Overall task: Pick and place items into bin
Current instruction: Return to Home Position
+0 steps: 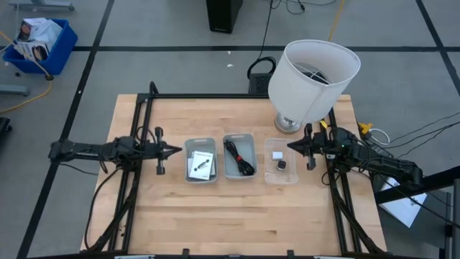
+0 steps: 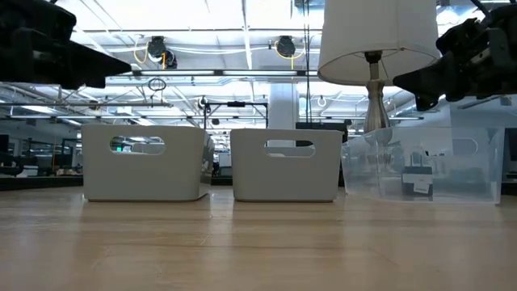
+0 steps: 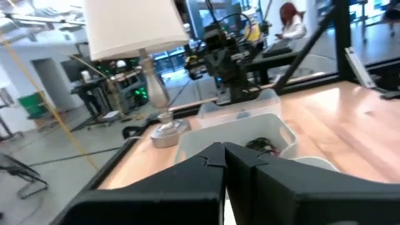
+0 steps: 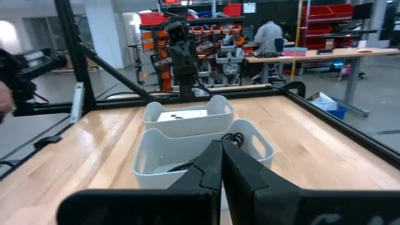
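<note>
Left gripper (image 1: 173,150), right gripper (image 1: 292,147), fingers together, I'm hovering level; black cable (image 1: 239,157) lying lengthwise in smooth rectangular gray bin (image 1: 238,136).

Grey floor (image 1: 158,29) crossed by dark lines — a blue crate (image 1: 43,44) at one corner; workbenches (image 4: 350,52) beyond.

The table (image 1: 237,216) is pale wood grain. 2 bins (image 1: 187,158) are gray, a 3rd bin (image 1: 282,178) clear. The card (image 1: 202,164) is white with black marks, the cable (image 1: 239,158) black, the lampshade (image 1: 316,72) white.
</note>
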You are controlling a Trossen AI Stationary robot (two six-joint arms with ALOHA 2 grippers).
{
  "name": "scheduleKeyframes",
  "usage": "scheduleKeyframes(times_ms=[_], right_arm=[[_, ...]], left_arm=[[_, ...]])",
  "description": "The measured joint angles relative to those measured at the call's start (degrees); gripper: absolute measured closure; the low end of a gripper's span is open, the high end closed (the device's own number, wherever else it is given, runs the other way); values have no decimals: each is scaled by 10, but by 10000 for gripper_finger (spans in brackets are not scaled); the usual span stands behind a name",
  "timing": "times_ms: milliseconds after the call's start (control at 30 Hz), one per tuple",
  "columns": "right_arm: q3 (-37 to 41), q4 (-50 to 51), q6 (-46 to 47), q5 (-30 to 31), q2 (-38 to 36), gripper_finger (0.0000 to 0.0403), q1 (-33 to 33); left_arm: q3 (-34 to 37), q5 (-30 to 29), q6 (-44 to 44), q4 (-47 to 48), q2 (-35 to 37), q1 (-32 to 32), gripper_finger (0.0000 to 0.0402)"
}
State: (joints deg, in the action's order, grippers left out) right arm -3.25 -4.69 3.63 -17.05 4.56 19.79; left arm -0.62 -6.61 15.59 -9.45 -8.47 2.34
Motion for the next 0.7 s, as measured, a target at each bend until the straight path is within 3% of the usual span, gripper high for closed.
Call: scheduleKeyframes(times_ms=[167, 400, 700], right_arm=[[0, -6, 3, -27, 0, 399, 0], [0, -3, 2, -29, 0, 402, 0], [0, -11, 3, -11, 0, 401, 0]], left_arm=[[0, 10, -19, 49, 28, 0, 401], [0, 96, -39, 85, 35, 1, 401], [0, 79, -68, 87, 35, 0, 393]])
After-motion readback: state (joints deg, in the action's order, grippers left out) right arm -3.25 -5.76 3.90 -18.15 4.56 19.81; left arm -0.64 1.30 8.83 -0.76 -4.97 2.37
